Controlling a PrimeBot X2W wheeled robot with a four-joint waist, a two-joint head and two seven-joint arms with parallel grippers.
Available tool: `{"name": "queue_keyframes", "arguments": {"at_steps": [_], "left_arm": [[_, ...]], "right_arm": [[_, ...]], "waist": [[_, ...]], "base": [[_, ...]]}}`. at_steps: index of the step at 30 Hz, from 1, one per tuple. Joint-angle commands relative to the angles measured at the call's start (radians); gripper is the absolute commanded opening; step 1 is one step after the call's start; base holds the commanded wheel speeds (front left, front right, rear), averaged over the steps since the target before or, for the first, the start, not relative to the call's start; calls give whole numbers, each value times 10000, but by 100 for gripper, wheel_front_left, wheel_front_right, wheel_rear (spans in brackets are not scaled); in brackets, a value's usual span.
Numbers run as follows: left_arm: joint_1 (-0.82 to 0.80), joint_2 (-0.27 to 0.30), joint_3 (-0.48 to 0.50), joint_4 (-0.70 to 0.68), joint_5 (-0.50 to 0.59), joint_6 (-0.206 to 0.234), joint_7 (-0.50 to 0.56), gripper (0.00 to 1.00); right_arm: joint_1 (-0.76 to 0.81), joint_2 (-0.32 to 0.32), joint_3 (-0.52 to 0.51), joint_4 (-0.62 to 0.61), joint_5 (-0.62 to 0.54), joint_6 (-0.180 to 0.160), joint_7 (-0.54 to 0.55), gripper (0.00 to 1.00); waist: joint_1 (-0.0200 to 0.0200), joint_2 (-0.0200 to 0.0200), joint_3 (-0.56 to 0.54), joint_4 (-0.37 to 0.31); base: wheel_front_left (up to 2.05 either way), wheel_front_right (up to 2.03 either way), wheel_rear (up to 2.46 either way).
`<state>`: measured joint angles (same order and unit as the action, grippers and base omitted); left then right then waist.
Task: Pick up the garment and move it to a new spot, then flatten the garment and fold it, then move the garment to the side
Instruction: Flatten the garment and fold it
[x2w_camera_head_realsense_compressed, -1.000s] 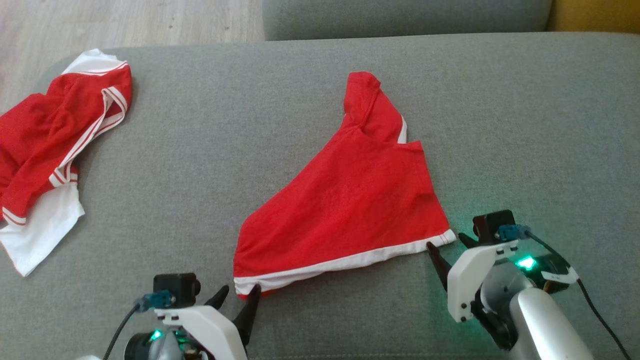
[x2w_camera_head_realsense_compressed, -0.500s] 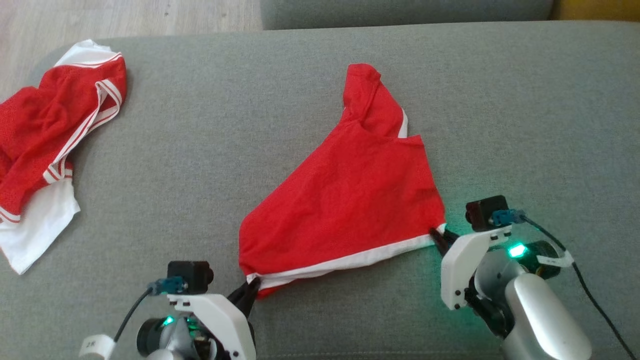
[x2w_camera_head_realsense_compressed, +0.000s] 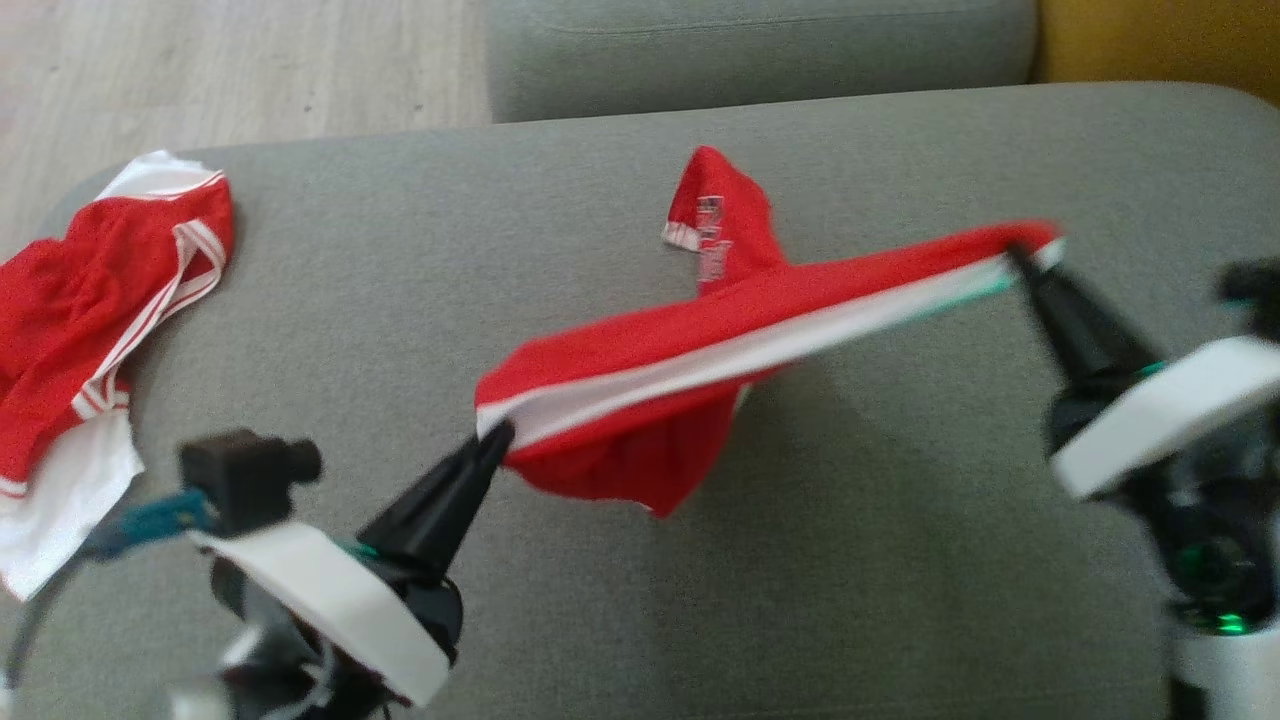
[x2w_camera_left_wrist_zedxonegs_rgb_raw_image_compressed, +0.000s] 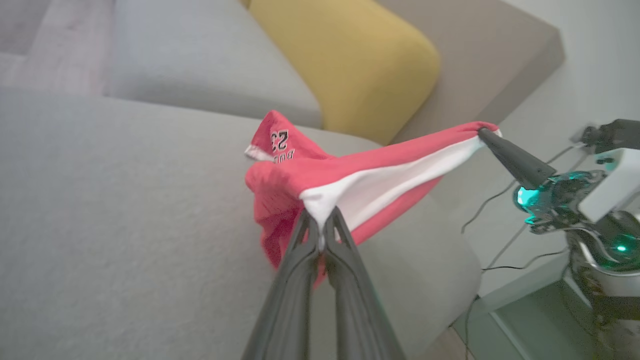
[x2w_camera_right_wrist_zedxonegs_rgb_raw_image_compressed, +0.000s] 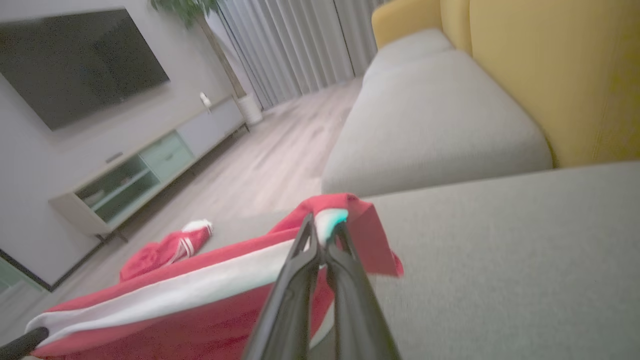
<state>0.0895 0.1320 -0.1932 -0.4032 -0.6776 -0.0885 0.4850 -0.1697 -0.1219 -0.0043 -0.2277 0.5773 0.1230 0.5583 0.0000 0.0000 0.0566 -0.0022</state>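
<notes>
The garment (x2w_camera_head_realsense_compressed: 640, 455), red with a white hem band and a number print on one flap, is strung taut between the two sets of jaws, its body sagging below them over the grey sofa seat (x2w_camera_head_realsense_compressed: 400, 280). The left gripper (x2w_camera_head_realsense_compressed: 495, 437) jaws pinch one hem corner and the right gripper (x2w_camera_head_realsense_compressed: 1022, 255) jaws pinch the other. A second red-and-white piece (x2w_camera_head_realsense_compressed: 90, 300) lies on the seat, well out beyond the left jaws.

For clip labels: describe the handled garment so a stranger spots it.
On the grey sofa seat, look mid-cushion. The red garment hangs stretched by its white hem between left end effector and right end effector, unlike the crumpled garment far left.
</notes>
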Motion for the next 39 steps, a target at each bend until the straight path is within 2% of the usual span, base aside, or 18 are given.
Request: {"name": "queue_keyframes", "arguments": {"at_steps": [1,6,11,15,20,22,25,30,32,35,39], "left_arm": [[-717,181,526,-858,-272,3,210,0],[-1835,294,767,-2387,-1436,223,1234,0],[-3253,513,787,-2596,-1936,371,2051,0],[-5134,761,771,-1644,-2055,512,2781,0],[-8019,860,638,1203,-1441,568,2997,0],[-9074,727,542,2642,-991,625,2694,0],[-10650,431,436,4605,-109,696,1609,0],[-12947,-136,539,7199,1246,844,-1691,0],[-13556,-201,420,8090,1709,750,-2887,0],[-13932,-311,289,9416,2047,629,-4217,0],[-13216,-489,-150,10895,2172,244,-5231,0]], "right_arm": [[-393,18,-137,-859,271,77,218,0],[-1112,313,-915,-2416,1030,77,1175,0],[-2129,471,-1271,-2627,1009,77,1738,0],[-3582,579,-1452,-1802,523,77,2092,0],[-6023,652,-1359,426,-656,77,1881,0],[-7040,682,-1299,1596,-1123,77,1466,0],[-8617,707,-1197,3349,-1414,77,372,0],[-10971,713,-655,5943,-1188,77,-2564,0],[-11590,714,-422,6856,-1191,77,-3671,0],[-11891,714,219,8113,-1146,77,-4726,0],[-10839,715,1238,9082,-990,77,-5520,0]], "waist": [[0,0,-5,-116],[0,0,226,-326],[0,0,632,-396],[0,0,1321,-368],[0,0,2156,-173],[0,0,2405,-118],[0,0,2872,-73],[0,0,3651,-183],[0,0,3928,-262],[0,0,4253,-367],[0,0,4095,-373]], "base": [[0,0,0],[0,0,0],[0,0,0],[0,0,0],[0,0,0],[0,0,0],[0,0,0],[0,0,0],[0,0,0],[0,0,0],[0,0,0]]}}
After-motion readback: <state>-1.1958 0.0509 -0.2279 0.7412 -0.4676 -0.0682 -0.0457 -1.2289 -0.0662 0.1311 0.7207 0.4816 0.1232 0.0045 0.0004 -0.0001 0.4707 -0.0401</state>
